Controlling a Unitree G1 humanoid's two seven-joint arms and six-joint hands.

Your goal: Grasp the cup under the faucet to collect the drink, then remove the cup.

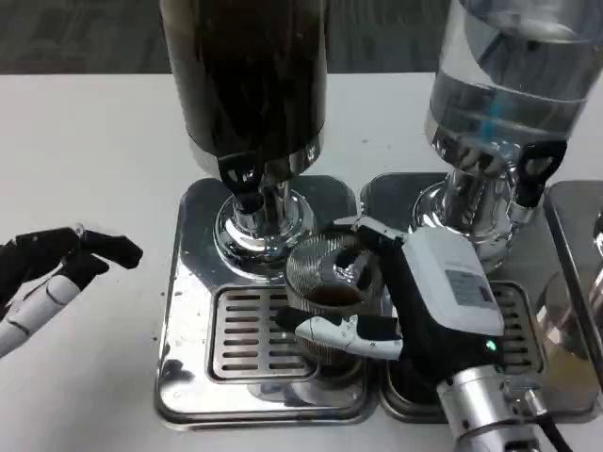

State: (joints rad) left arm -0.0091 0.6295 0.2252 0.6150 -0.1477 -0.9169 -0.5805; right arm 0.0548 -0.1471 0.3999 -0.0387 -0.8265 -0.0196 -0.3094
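The right hand point(429, 306) grips the ribbed clear cup point(325, 282), fingers wrapped around its sides; dark drink sits in its bottom. The cup is held at the right edge of the slotted drip tray point(247, 330), at 4 o'clock from the dark dispenser's faucet point(243, 179). The left hand point(57, 268) is held above the white counter point(94, 141) at 9 o'clock, fingers loosely spread, holding nothing.

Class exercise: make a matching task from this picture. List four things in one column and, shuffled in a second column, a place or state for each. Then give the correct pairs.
Things:
1. ribbed clear plastic cup
2. left hand
3. dark-filled drink dispenser
4. clear water-filled dispenser

Places or states:
A. stands at the back right
B. held by the right hand, with dark drink inside
C. holds nothing, over the white table
D. stands above the slotted metal drip tray

Pairs: 1-B, 2-C, 3-D, 4-A
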